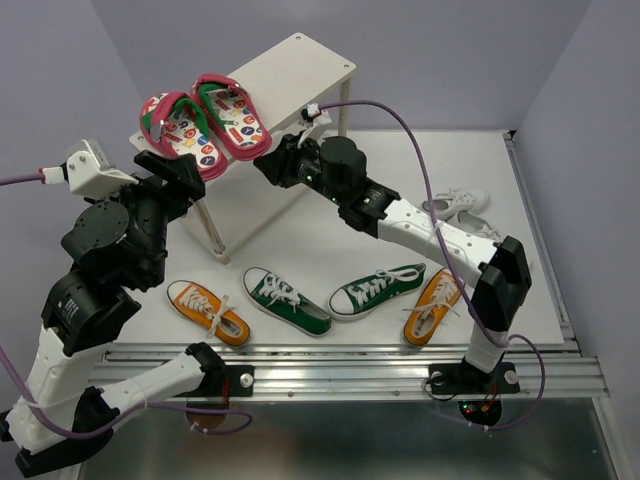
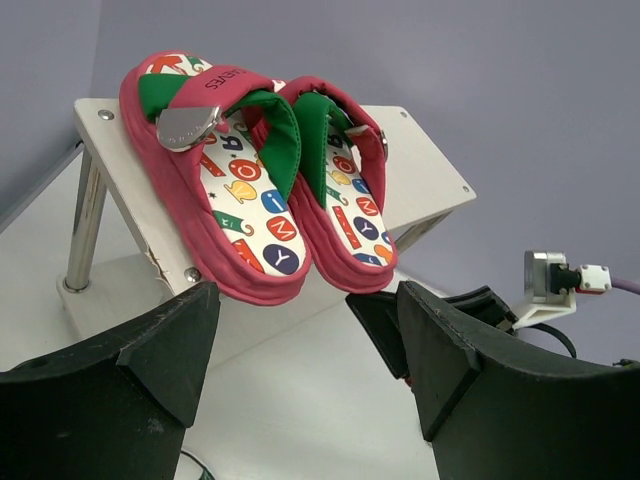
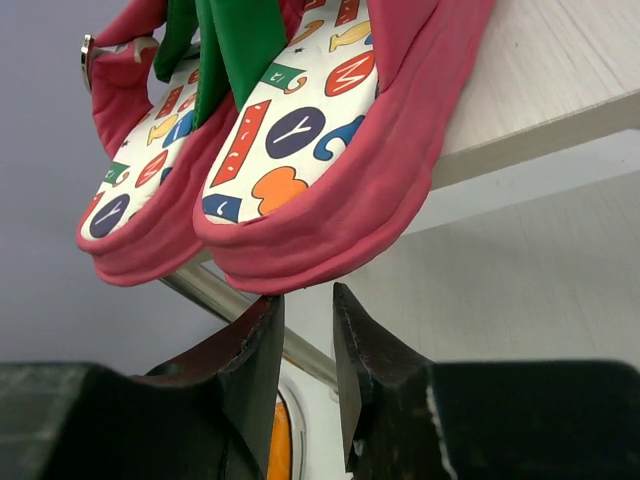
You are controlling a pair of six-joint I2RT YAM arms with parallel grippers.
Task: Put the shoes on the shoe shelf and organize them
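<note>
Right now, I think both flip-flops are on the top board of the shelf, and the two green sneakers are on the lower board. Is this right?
Not quite. Both flip-flops are on the top board of the shelf, but the two green sneakers lie on the table in front of the shelf, not on any board. The top external view shows this.

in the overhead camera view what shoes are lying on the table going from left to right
Orange sneaker → green sneaker → second green sneaker → second orange sneaker → white sneakers, farther back on the right.
</note>
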